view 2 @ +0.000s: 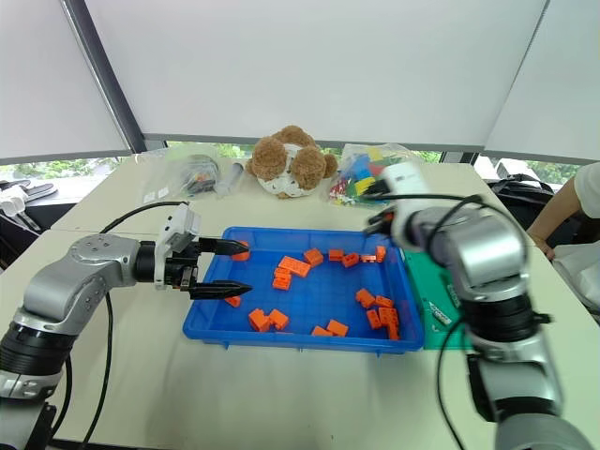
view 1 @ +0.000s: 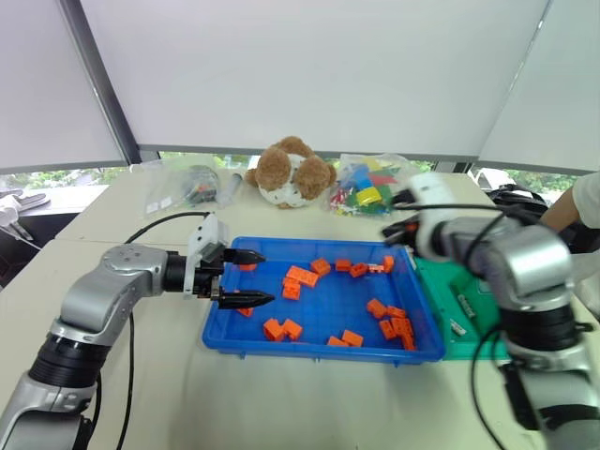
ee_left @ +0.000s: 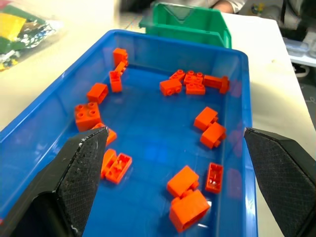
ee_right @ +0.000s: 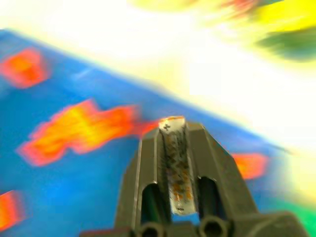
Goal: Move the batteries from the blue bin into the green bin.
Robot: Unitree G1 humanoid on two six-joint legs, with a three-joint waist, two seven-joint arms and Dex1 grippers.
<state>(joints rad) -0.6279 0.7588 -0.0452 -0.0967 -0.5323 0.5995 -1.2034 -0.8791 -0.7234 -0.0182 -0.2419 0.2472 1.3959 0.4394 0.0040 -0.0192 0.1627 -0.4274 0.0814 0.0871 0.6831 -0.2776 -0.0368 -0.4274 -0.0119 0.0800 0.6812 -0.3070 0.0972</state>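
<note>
Head view: the blue bin (view 1: 424,349) holds orange blocks (view 1: 302,277); the green bin (view 1: 469,305) touches its right side, with batteries (view 1: 457,327) inside. The left gripper (view 1: 246,277) hovers spread over the blue bin's left end.

Right wrist view: the right gripper (ee_right: 174,163) pinches a silvery battery (ee_right: 177,170) lengthwise above the blue bin. It looks stiff, smooth and likely slippery, so a mid-body grip seems best.

1. The left arm reaches in from the side, its forearm about level.
2. The left gripper (view 1: 242,277) points sideways, its two black fingers (ee_left: 81,173) spread wide apart with nothing between them.
3. The right arm is raised and bent, wrist turned forward.
4. The right gripper (ee_right: 173,148) is closed on what looks like a battery (ee_right: 177,165), though motion blur makes that unsure.
</note>
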